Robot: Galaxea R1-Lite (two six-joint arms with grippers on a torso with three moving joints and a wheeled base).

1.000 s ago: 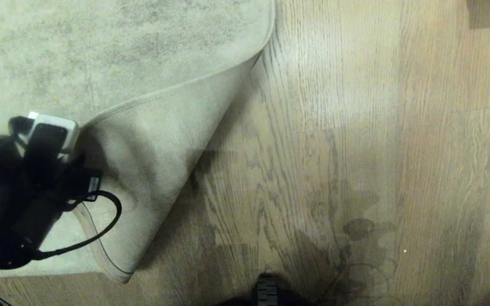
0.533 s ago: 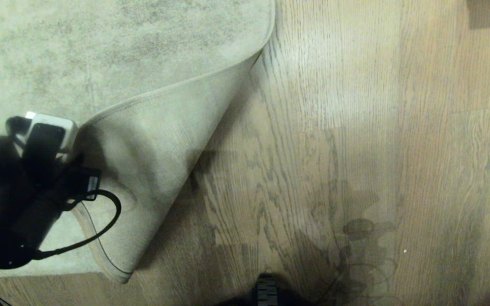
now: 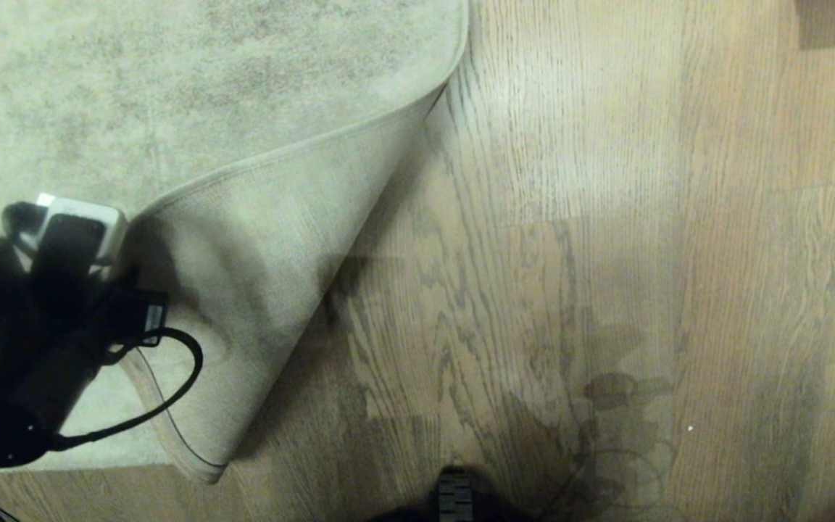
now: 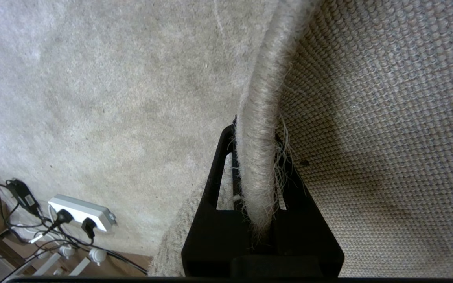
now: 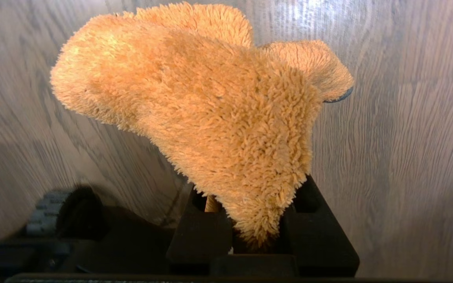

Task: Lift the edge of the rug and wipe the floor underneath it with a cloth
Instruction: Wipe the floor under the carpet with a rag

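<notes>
The pale grey-beige rug's bound rug edge (image 4: 260, 129) is clamped by the left gripper (image 4: 256, 173); the fuzzy orange cloth (image 5: 210, 114) is clamped by the right gripper (image 5: 256, 220).

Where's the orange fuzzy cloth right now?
The fuzzy orange-tan cloth shows only in the right wrist view, pinched in the right claw and hanging above the wood-grain plank floor; the head view doesn't show it.

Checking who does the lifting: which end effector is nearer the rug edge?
Left. The left end effector is shut on the rug edge, holding it folded back over the rug. The right end effector is out of the head view, gripping the cloth above bare floor.
</notes>
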